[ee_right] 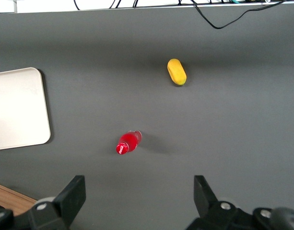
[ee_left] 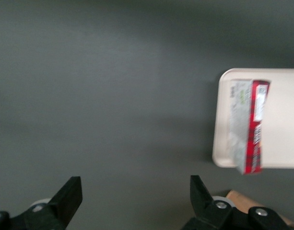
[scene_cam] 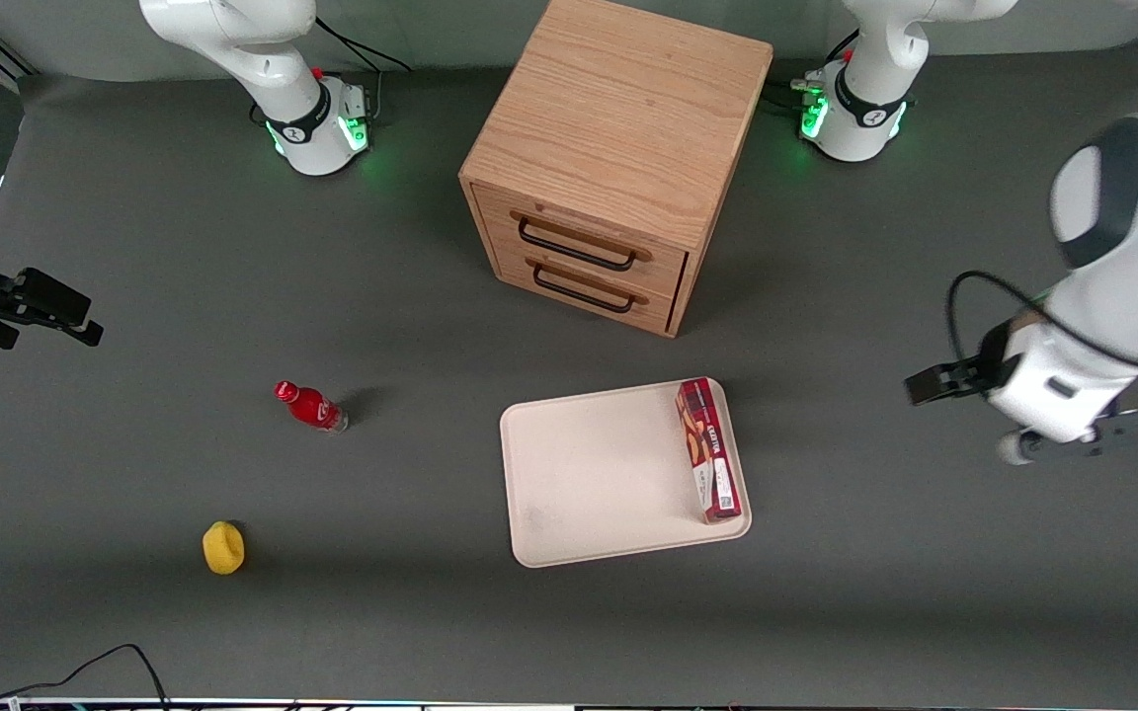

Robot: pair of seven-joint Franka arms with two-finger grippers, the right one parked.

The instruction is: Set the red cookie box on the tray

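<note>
The red cookie box stands on its long narrow side on the cream-white tray, along the tray's edge toward the working arm's end of the table. My left gripper hovers above bare table, well off the tray toward the working arm's end. In the left wrist view the gripper is open and empty, with only grey table between its fingers. The box and the tray show apart from it. The tray also shows in the right wrist view.
A wooden drawer cabinet stands farther from the front camera than the tray. A small red bottle and a yellow object lie toward the parked arm's end, also in the right wrist view: bottle, yellow object.
</note>
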